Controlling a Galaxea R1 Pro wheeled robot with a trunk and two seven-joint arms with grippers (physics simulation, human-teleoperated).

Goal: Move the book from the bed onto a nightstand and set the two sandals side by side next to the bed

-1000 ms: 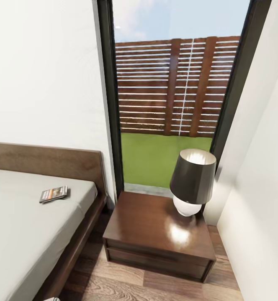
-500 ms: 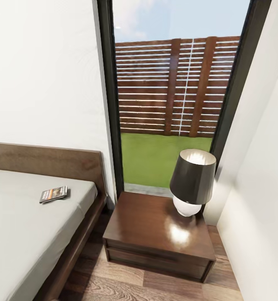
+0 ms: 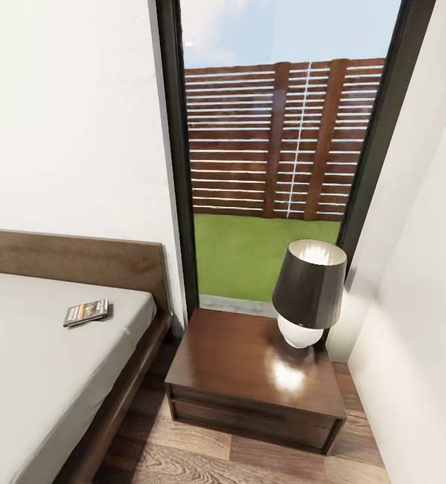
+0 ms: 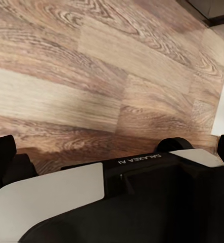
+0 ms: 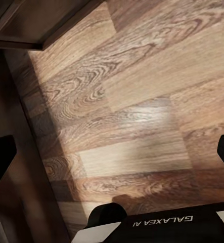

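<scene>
**Colleague:** What's nearest to you right now?

**Me:** The wood-plank floor (image 4: pixel 91 76). Both wrist cameras look down at it. On the left gripper (image 4: pixel 112 147) I see dark fingertips at the two edges of the picture, set wide apart with nothing between them, so it is released. The right gripper (image 5: pixel 112 152) reads the same way: tips far apart over bare planks, holding nothing.

**Colleague:** Which step are you on?

**Me:** I judge it's the approach to the book. Nothing is picked up yet, and I see no sandals from here.

**Colleague:** Where is the book?

**Me:** From the head camera, the bed (image 3: pixel 35 376) runs along my left, and the book (image 3: pixel 86 312) lies flat on the grey mattress near the headboard, towards the edge that faces the nightstand (image 3: pixel 250 376). The nightstand stands just beside the bed, under the window (image 3: pixel 277 148), with a lamp (image 3: pixel 308 292) on its far right corner.

**Colleague:** And relative to your grippers?

**Me:** Well apart. Both hang low over the floor; the book is up on the mattress, ahead and to my left.

**Colleague:** Next move?

**Me:** I'd say raise the left arm, reach over the bed frame, and take the thin book by an edge. The nightstand's bare front and left side leave room to set it down.
</scene>
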